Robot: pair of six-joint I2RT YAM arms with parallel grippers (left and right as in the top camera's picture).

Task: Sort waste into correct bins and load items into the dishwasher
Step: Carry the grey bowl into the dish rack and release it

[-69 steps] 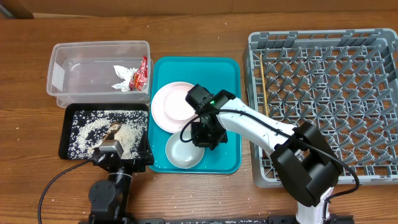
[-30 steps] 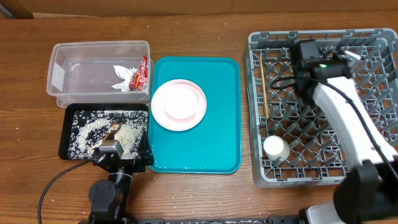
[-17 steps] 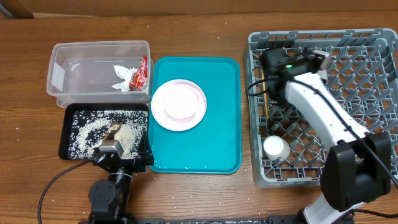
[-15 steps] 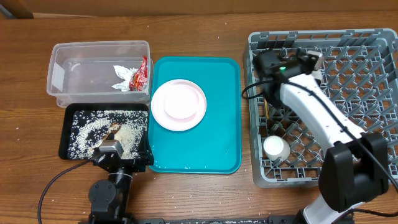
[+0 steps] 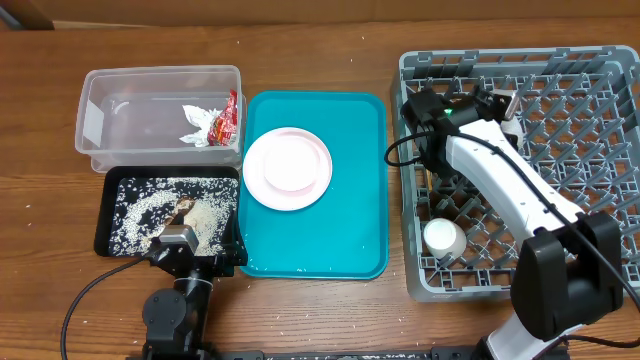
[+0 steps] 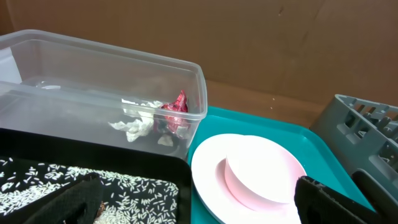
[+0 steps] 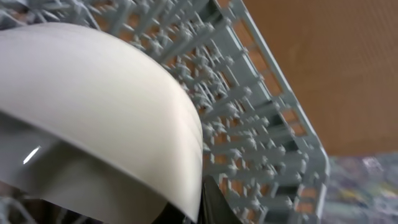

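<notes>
Curved white bowl (image 7: pixel 93 112) fills foreground; grey dish rack (image 7: pixel 267 130) pegs behind.

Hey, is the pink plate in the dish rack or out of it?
Out. The plate lies flat on the teal tray, left of the grey rack.

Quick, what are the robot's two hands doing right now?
Left gripper: open, holding nothing.
Right gripper: shut on the white bowl.

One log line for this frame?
right gripper: shut on bowl over dish rack | left gripper: open | plate: on teal tray
</notes>
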